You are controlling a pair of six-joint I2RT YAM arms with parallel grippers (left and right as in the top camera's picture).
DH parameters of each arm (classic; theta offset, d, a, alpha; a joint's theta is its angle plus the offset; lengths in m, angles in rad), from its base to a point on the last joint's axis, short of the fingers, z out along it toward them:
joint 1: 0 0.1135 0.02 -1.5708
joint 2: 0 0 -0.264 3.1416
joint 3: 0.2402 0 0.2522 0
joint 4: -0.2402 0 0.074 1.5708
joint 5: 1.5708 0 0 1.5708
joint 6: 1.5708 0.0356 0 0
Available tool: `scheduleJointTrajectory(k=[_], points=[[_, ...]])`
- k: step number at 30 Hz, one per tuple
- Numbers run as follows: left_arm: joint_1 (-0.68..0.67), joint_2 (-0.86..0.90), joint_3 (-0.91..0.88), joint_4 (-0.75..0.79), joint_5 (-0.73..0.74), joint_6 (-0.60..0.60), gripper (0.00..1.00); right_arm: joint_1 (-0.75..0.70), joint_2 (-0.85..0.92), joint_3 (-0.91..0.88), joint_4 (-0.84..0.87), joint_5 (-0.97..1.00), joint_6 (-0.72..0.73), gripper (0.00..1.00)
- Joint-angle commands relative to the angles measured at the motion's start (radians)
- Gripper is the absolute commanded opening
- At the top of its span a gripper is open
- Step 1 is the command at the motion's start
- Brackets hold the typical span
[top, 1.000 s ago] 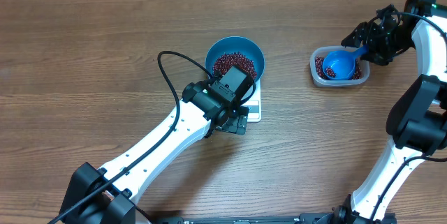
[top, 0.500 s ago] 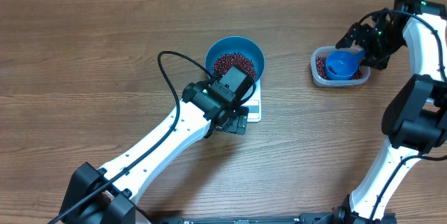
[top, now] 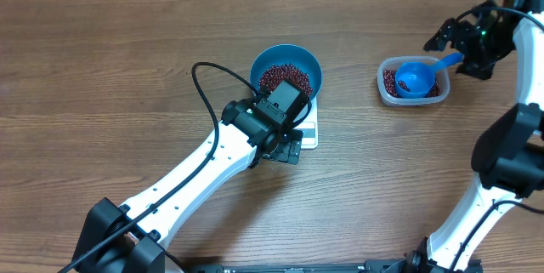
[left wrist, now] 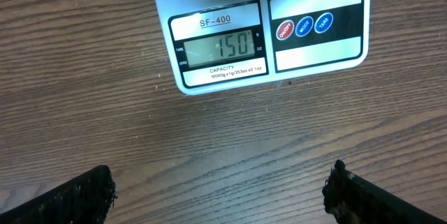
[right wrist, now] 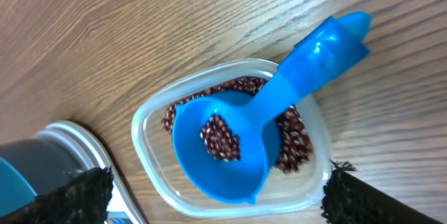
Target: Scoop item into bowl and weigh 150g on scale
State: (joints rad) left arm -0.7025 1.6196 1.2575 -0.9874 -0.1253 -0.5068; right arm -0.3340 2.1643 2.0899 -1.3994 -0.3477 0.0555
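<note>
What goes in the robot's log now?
scoop: in tub | right gripper: open | left gripper: open | bowl: on scale | display: 150

matt wood table (left wrist: 209, 147), glossy plas. scale (left wrist: 262, 32)

So my bright blue bowl (top: 265, 59) is sitting upright on the little white square scale (left wrist: 314, 49), hiding most of it from above, with a loose heap of tiny dark red-brown beans (top: 286, 76) in its bottom, and the grey display (left wrist: 222, 46) on the edge poking out reads 150.
</note>
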Motion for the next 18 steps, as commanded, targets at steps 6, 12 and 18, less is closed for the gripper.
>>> scheduleJointTrajectory(k=[6, 12, 18], points=[[0.002, -0.016, 0.017, 0.001, -0.016, -0.017, 1.00, -0.003, -0.043, 0.011, 0.002, 0.116, -0.008, 1.00], [0.002, -0.016, 0.017, 0.001, -0.015, -0.018, 1.00, -0.003, -0.043, 0.011, 0.007, 0.101, 0.003, 1.00], [0.002, -0.016, 0.017, 0.001, -0.015, -0.017, 0.99, -0.003, -0.043, 0.011, 0.007, 0.101, 0.003, 1.00]])
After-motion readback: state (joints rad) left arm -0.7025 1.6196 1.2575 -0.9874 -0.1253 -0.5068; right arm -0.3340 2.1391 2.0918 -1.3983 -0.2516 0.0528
